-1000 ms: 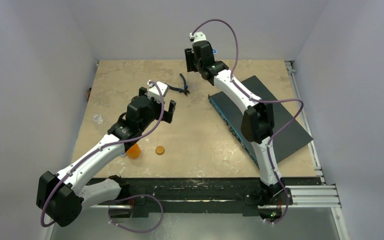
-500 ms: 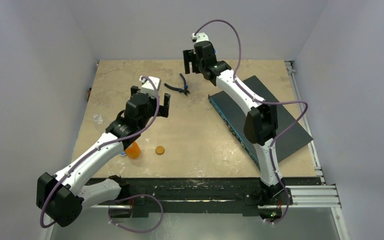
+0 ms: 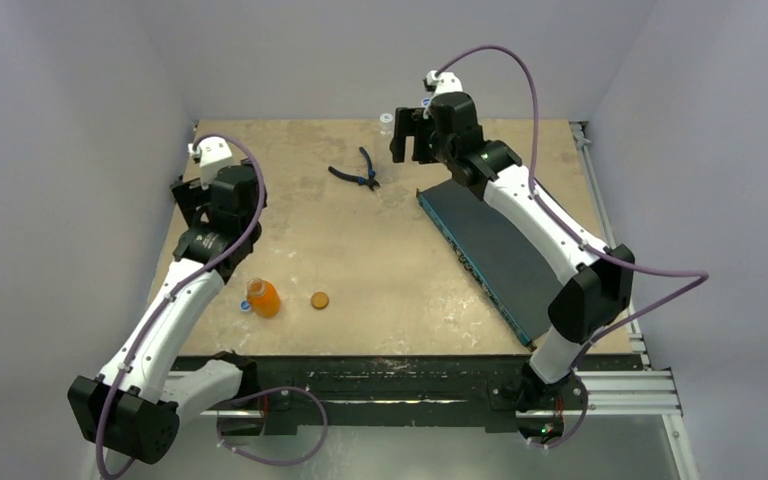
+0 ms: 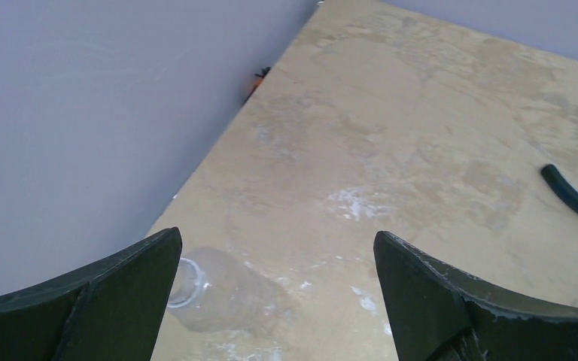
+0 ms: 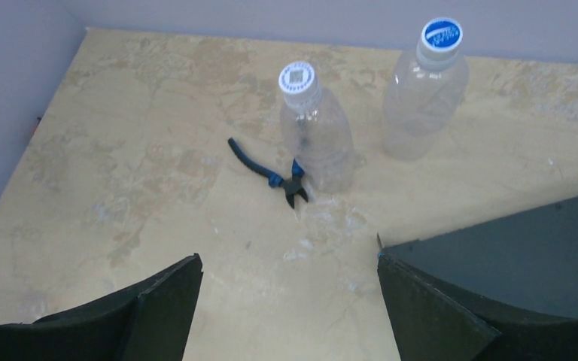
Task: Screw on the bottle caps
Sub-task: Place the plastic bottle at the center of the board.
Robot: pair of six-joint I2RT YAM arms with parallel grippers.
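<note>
My left gripper [image 4: 277, 237] is open and empty, over a clear bottle [image 4: 222, 292] that stands by the left wall with no cap on its mouth. In the top view this gripper [image 3: 195, 205] is at the table's left edge. My right gripper [image 5: 289, 259] is open and empty, at the back [image 3: 410, 150]. Ahead of it stand two upright clear bottles, one [image 5: 317, 143] with a whitish cap [image 5: 297, 76], one [image 5: 421, 101] with a blue cap [image 5: 442, 34]. A squat orange bottle [image 3: 265, 298], a small blue cap [image 3: 244, 307] and a flat orange cap [image 3: 320, 299] are near the front.
Blue-handled pliers [image 3: 358, 176] lie at the back middle, also in the right wrist view [image 5: 267, 174]. A dark flat board [image 3: 505, 250] lies slanted on the right. A small red thing [image 4: 259, 75] sits at the left edge. Walls close the table on three sides.
My left arm has swung from the table's middle to the left wall, over the standing bottle. My right gripper has moved to the right at the back. Both stay open.
</note>
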